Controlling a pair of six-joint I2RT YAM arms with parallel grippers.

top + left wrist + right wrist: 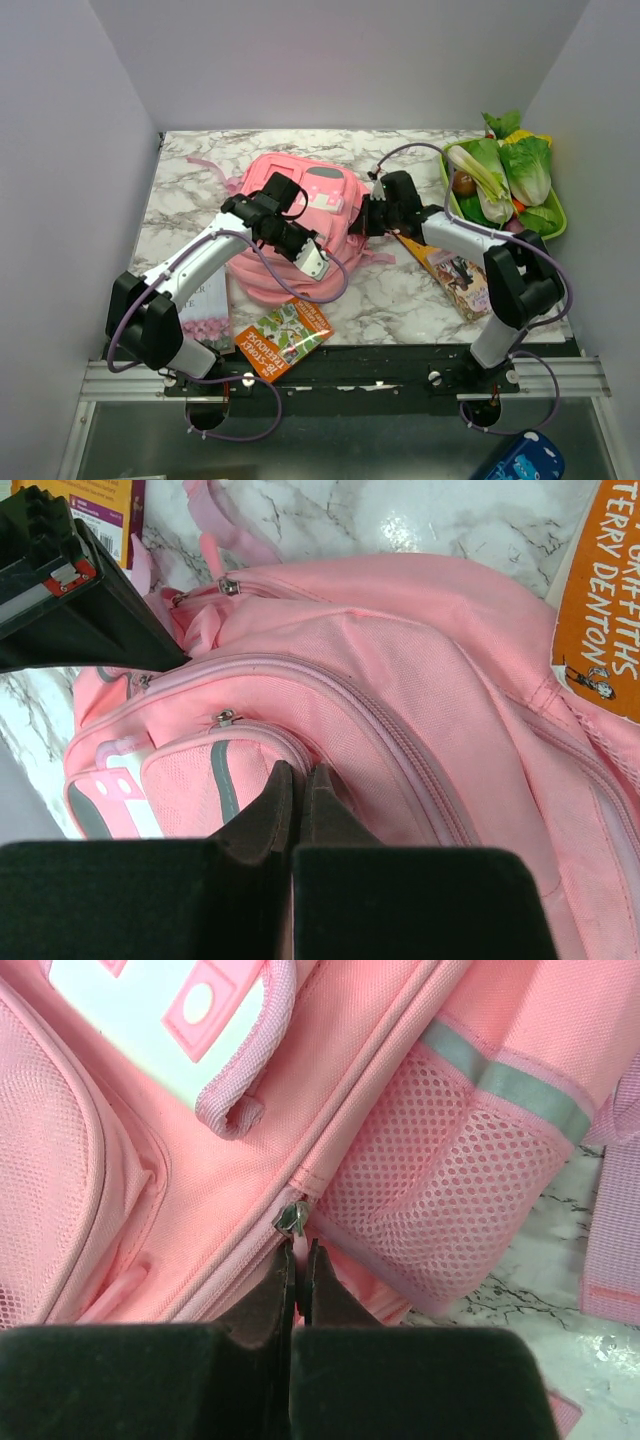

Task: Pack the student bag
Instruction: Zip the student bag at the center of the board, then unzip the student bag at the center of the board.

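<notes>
The student bag (300,205) is a large pink backpack lying on the marble table. It fills the left wrist view (400,680) and the right wrist view (130,1190). My left gripper (300,238) is over the bag's middle. Its fingers are shut, with the tips (297,772) pinched on the seam beside the front pocket. My right gripper (362,222) is at the bag's right side. It is shut on the pink zipper pull (300,1252), just below the metal slider (293,1218) and next to the mesh side pocket (440,1190).
A green tray (553,228) of toy vegetables stands at the back right. One book (455,272) lies under the right arm. An orange book (285,340) is at the front edge. A flowered book (205,305) is by the left arm. A blue case (525,460) lies below the table.
</notes>
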